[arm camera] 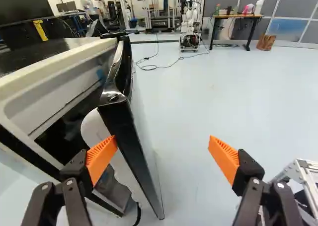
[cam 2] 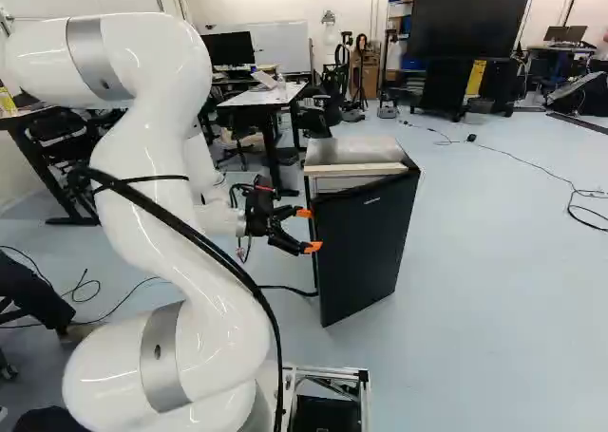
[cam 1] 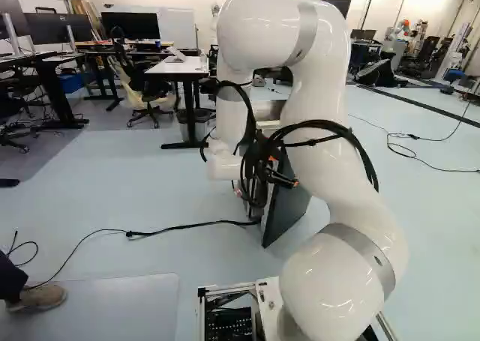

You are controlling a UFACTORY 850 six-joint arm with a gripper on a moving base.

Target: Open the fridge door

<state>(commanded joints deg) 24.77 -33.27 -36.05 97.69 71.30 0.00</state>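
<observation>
Fingers [arm camera: 224, 159] spread wide, folks, nothing clenched between them! The black gripper [cam 2: 309, 231] is right at the fridge door [cam 2: 366, 247], and that door's edge sits between the orange pads: one pad close by its pale inner side, whether touching I can't tell, the other well apart, out over the floor [arm camera: 198, 102]. And yes, the door stands ajar, with a dark gap showing beside the fridge body [arm camera: 52, 69]! In the right base view the fridge is just right of the middle, upright on the floor; in the left base view it's partly behind the white arm [cam 1: 322, 146].
</observation>
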